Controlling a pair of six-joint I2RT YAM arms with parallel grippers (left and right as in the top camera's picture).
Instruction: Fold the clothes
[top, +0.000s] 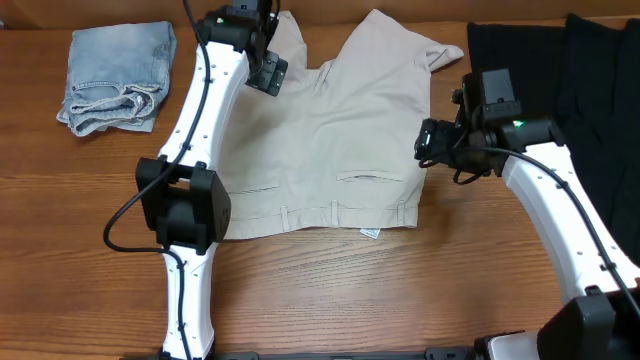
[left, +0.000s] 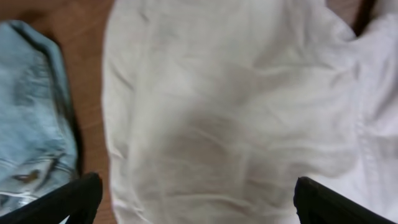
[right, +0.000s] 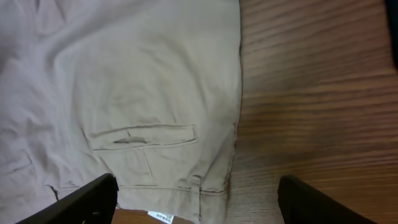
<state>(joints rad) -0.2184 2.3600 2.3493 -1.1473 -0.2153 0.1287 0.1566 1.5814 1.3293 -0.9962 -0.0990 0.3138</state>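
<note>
Cream shorts (top: 330, 130) flat on bench (top: 330, 290), under both arms. The left fingers (left: 68, 199) spread wide, nothing held; shorts leg fabric fills gap between them, denim garment (left: 31, 112) just outside one finger. The right fingers (right: 81, 202) spread wide, empty; shorts' side edge runs between them, welt pocket (right: 140, 135) and waistband near one finger, bare bench by other. Black garments (top: 570, 90) outboard of right fingers.

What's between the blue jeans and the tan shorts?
Bare wooden table, shown in the left wrist view. Overhead, the white left arm crosses above that gap.
</note>
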